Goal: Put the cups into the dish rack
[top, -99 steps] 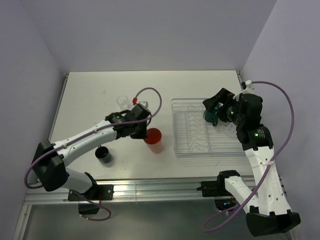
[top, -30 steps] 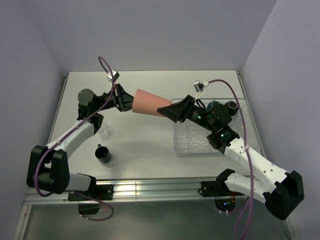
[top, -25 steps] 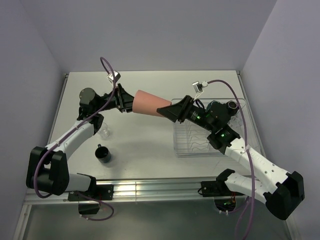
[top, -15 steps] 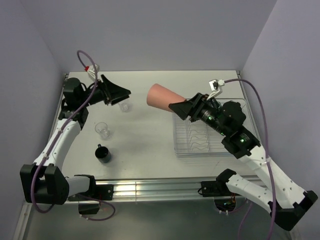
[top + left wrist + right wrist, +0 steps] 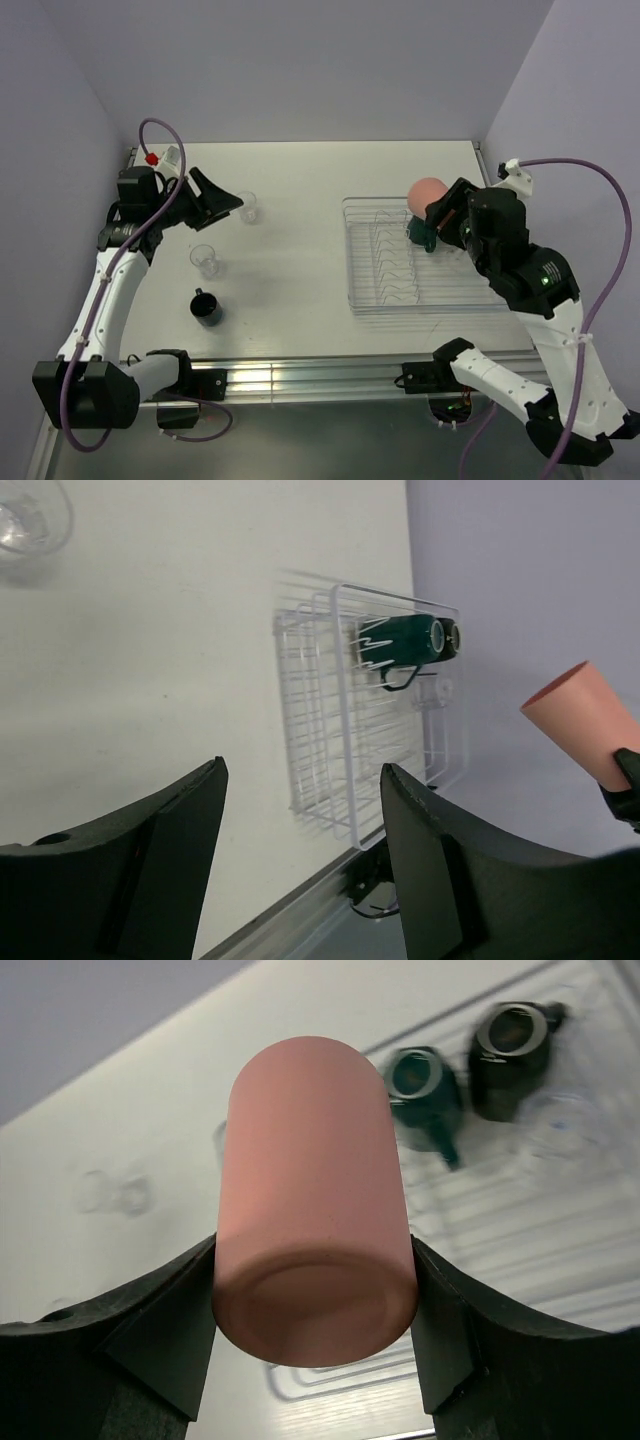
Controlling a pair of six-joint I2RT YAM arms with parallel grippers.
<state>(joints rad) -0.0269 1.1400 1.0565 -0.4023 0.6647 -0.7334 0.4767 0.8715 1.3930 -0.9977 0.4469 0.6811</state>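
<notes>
My right gripper (image 5: pixel 432 205) is shut on the salmon-orange cup (image 5: pixel 424 190), held in the air over the far part of the dish rack (image 5: pixel 352 290). The right wrist view shows the cup (image 5: pixel 315 1250) base toward the camera, pinched between both fingers of the gripper (image 5: pixel 312 1260). In the rack (image 5: pixel 520 1230) lie a dark green mug (image 5: pixel 425 1085) and a black mug (image 5: pixel 512 1050). My left gripper (image 5: pixel 232 202) stands open and empty at the far left, next to a clear tumbler (image 5: pixel 247 206). A second tumbler (image 5: pixel 205 260) and a black mug (image 5: pixel 207 307) stand on the table.
The left wrist view looks past the open gripper (image 5: pixel 304 770) across the table to the rack (image 5: pixel 340 730), the green mug (image 5: pixel 400 645) and the raised cup (image 5: pixel 585 720). A metal rail (image 5: pixel 300 375) runs along the near edge. Walls close in on three sides.
The left gripper opened and let go of the salmon cup, then drew back to the far left. The right arm carried the cup rightward, over the rack.
</notes>
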